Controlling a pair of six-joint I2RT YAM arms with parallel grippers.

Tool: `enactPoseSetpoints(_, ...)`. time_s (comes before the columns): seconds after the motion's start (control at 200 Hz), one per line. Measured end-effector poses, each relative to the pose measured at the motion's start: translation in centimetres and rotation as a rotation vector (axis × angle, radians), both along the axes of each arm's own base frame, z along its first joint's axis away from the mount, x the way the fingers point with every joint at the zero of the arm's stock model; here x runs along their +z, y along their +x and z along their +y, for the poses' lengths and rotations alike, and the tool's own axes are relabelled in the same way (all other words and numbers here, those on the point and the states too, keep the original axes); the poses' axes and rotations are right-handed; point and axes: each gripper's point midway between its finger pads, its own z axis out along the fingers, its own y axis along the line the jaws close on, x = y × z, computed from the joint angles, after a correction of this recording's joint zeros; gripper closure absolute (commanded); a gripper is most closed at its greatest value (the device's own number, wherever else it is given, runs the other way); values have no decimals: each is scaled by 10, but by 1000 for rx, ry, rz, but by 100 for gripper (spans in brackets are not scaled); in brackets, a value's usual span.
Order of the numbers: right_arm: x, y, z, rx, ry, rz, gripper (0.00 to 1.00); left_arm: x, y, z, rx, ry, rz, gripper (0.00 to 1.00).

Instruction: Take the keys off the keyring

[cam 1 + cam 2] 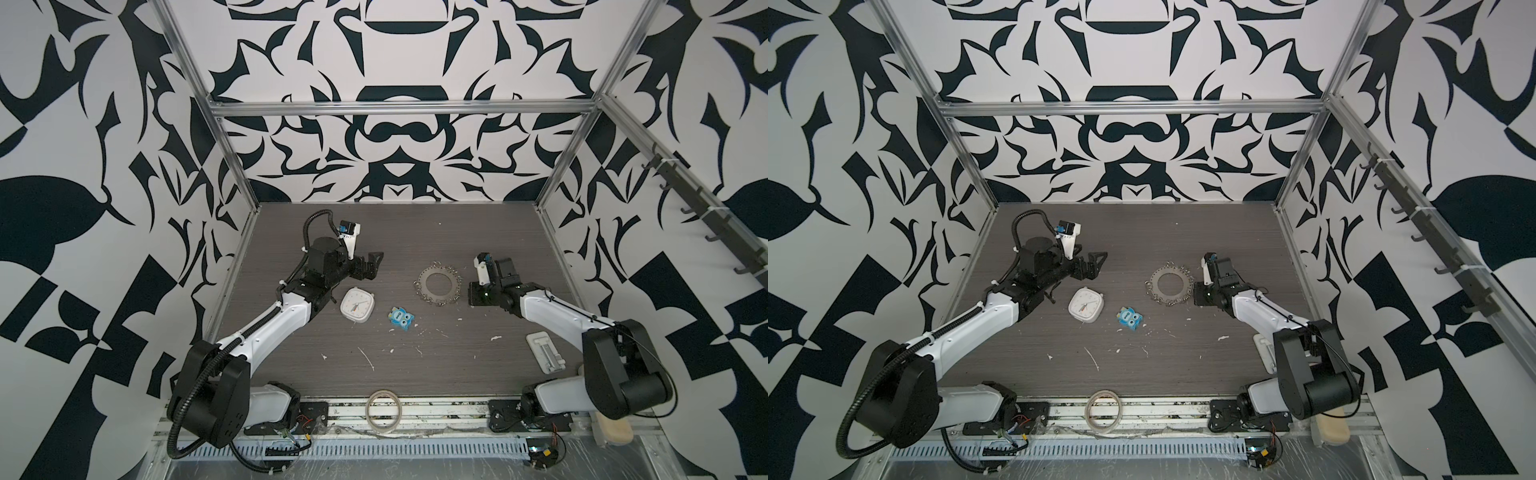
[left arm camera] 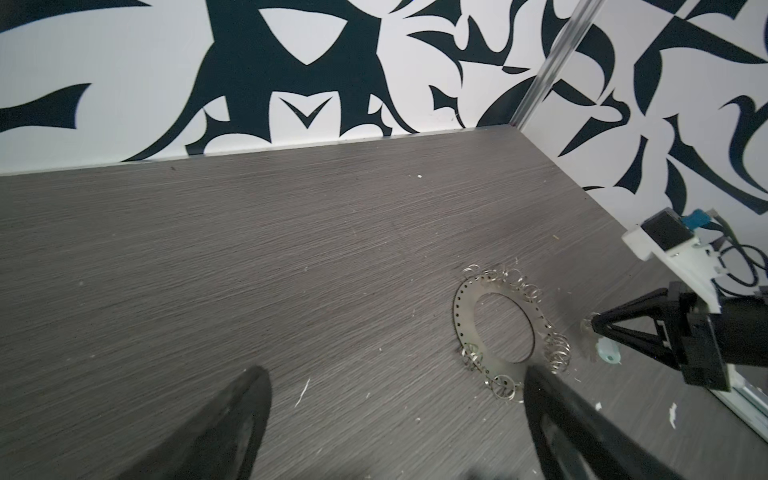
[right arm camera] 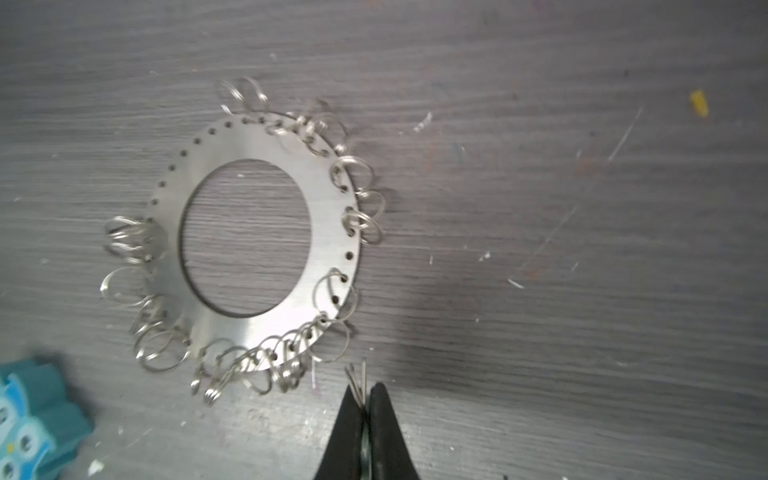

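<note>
A: Closest to the lens, from the right wrist: right gripper [image 3: 365,388], matte black, tapering to blunt wedge tips. Together or apart?

B: Pressed nearly together, nipping thin bright wire. Part of the keys [image 2: 607,354]: from the left wrist, a small silver blade at those tips, a pale rounded plastic tag dangling beneath. Can't tell whether clamped hard or easing.

A: And the keyring [image 3: 328,232]?

B: Lying flat on the table [image 3: 540,187], just beside the tips, between both arms. Brushed-steel disc, big round hole, rim drilled with small holes and fringed with springy split rings, several tangled.

A: Why held so close to the rim?

B: Likely off the fringe already, judging by the sliver of bare table between wire and rings. Hard to be sure through the blur.

A: Left gripper [image 2: 394,370]?

B: Spread wide, empty, hovering off to the disc's other side. Probably parked clear, with nothing to steady.

A: Anything else nearby?

B: Rubbery blue owl toy [image 3: 29,419] near the fringe, white rounded-square clock [image 1: 357,306] beyond, translucent tape roll [image 1: 383,409] at the front rail. None in the way. Grey laminate underneath, matte, streaky-grained, speckled with white flecks; looks slick enough to let a flat disc skate under a sideways tug.
</note>
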Motion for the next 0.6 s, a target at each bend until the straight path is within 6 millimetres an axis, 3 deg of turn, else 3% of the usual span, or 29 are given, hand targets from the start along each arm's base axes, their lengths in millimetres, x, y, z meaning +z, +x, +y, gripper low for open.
enactPoseSetpoints(0.155, 0, 3, -5, -32, -3, -1, 63, -3, 3, 12, 36, 13, 14, 1)
enactPoseSetpoints(0.245, 4, 4, -8, -30, -18, -12, 48, 6, 2, 18, 56, 9, -7, 1)
enactPoseSetpoints(0.32, 14, 6, -12, -41, -26, -31, 22, 17, 2, 26, 81, 5, -37, 1)
enactPoseSetpoints(0.42, 36, 14, -19, -39, -45, -91, 1, 27, 3, 44, 141, 10, -74, 1)
enactPoseSetpoints(0.6, 62, 38, -40, -80, -100, -214, 1, 34, 5, 103, 357, 53, -155, 1)
